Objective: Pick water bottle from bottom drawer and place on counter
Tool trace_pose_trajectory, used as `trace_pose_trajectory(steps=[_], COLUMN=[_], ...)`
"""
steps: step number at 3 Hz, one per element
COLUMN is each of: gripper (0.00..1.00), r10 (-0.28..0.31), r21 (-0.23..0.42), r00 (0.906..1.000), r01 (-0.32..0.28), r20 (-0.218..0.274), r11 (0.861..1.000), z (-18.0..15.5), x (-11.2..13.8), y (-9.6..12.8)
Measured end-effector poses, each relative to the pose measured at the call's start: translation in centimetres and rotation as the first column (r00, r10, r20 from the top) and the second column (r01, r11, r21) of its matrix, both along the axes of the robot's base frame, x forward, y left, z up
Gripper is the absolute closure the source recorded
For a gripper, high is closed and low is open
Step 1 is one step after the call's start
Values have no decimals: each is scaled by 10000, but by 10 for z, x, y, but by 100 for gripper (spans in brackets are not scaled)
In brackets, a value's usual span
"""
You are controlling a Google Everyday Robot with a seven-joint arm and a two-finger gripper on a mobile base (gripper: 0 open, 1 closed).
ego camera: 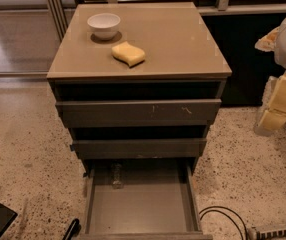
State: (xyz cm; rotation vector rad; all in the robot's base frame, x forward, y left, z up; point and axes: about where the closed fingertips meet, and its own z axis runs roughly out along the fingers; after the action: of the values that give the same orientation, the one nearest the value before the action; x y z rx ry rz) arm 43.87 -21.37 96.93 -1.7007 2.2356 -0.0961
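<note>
Gripper: the robot's cream-coloured two-finger gripper (272, 115) hangs out past the right edge of the counter, over the speckled terrazzo floor (243, 164) and well clear of the cabinet. It has no hold of the bottle. It is fully open.

Water bottle: the small clear plastic water bottle (116, 174) with its pale label band seems to lie on its side, pointing front to back. It is in the back-left corner of the drawer, in shadow.

Bottom drawer: the deep grey-brown bottom drawer (143, 209) with the flat grey floor is pulled out, below the two shallower upper drawers (138, 113).

Counter: the glossy tan square counter (183, 39) carries a white bowl (103, 25) near its back-left corner. A yellow sponge (128, 53) sits just in front of the bowl and apart from it.

Step in hand: by my reading, the reach for the bottle, not yet begun.

Doing it well: I'd bring the arm across to the drawer's open front part, drop in low, then slide back under the overhang. I'd grip across the bottle's narrow body, and gently, since thin plastic rolls and dents.

Bottle to gripper: well apart. The bottle is lower, across the cabinet toward the counter's left edge.
</note>
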Motion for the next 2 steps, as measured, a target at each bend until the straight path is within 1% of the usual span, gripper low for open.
trace_pose_trajectory(steps=[1,2], gripper=[0,0], r10=[-303,-671], r21=[124,416], r00=[9995,9977], r01=[302,669], r20=[41,40], r11=[9995,9969], z=[-25,-75], x=[2,4], y=[8,23])
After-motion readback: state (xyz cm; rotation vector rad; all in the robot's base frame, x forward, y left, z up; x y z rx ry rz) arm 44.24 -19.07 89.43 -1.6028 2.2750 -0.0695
